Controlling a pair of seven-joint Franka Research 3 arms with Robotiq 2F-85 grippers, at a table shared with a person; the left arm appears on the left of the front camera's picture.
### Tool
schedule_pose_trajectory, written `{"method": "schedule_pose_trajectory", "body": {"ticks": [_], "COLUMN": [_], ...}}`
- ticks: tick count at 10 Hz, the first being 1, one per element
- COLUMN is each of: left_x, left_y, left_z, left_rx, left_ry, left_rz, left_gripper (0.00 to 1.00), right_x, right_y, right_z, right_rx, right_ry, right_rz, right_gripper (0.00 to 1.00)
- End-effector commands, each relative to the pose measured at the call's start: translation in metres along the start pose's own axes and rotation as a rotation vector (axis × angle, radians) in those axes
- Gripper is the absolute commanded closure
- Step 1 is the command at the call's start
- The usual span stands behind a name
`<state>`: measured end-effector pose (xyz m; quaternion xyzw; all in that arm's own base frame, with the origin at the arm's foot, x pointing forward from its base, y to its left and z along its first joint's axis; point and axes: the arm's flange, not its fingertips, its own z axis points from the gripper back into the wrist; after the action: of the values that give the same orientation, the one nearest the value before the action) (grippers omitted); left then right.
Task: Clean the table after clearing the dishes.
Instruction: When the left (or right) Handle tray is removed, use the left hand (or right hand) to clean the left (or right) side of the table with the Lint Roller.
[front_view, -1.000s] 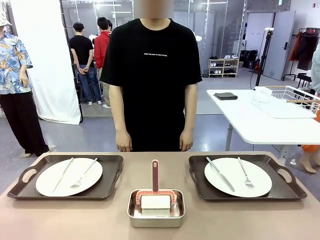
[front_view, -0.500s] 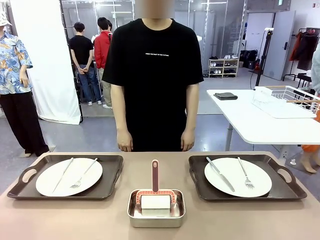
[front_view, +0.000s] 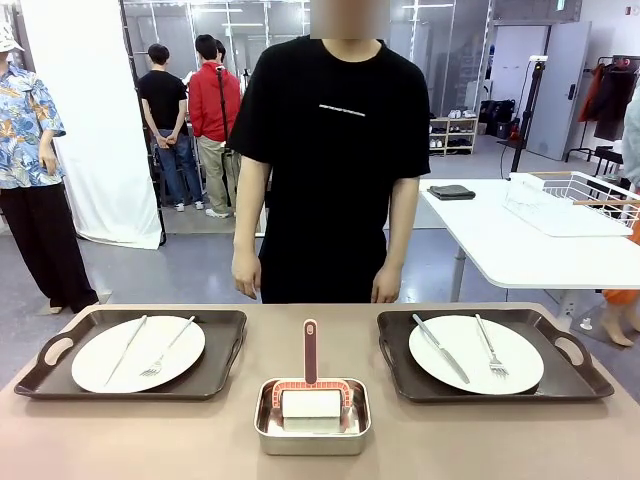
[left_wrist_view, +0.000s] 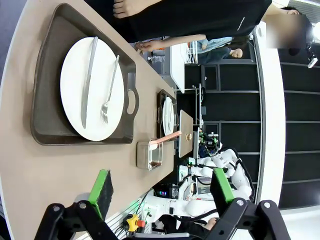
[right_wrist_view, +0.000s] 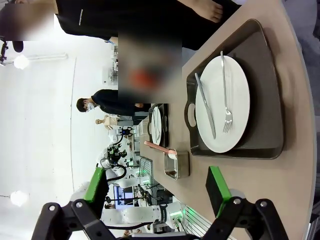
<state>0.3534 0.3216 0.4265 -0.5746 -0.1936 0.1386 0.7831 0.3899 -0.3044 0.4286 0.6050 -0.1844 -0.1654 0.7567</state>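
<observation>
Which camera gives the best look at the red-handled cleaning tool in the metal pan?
The front view: the tool lies close and centred in the pan, handle toward the person. Both wrist views show it small, distant and sideways, mainly its handle jutting from the pan.

You have the table (front_view: 240, 425), a rectangular matte beige-brown tabletop, carrying two sets of dishes along its far edge. Toward the far left corner, the left tray (front_view: 225, 335), dark brown with end handles, lies flat and holds the left plate (front_view: 88, 362), round and white, with the left knife (front_view: 127, 349) and left fork (front_view: 170, 347) laid across it. Toward the far right corner, the matching right tray (front_view: 395, 345) holds the right plate (front_view: 462, 345) with the right knife (front_view: 440, 348) left of the right fork (front_view: 488, 347).
</observation>
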Motion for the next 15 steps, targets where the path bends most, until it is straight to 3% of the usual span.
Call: {"method": "schedule_pose_trajectory", "body": {"ticks": [1, 15], "left_x": [-0.0014, -0.0014], "left_y": [-0.0008, -0.0008], "left_z": [0.0016, 0.0016], "left_rx": [-0.009, -0.009], "left_ry": [0.001, 0.001], "left_rz": [0.000, 0.000], "left_gripper": [0.00, 0.00], "right_x": [0.0006, 0.0006], "right_y": [0.0025, 0.0025], "right_z": [-0.0003, -0.0003], "right_rx": [-0.001, -0.001], "right_ry": [0.001, 0.001], "right_rz": [0.002, 0.002], "right_gripper": [0.00, 0.00]}}
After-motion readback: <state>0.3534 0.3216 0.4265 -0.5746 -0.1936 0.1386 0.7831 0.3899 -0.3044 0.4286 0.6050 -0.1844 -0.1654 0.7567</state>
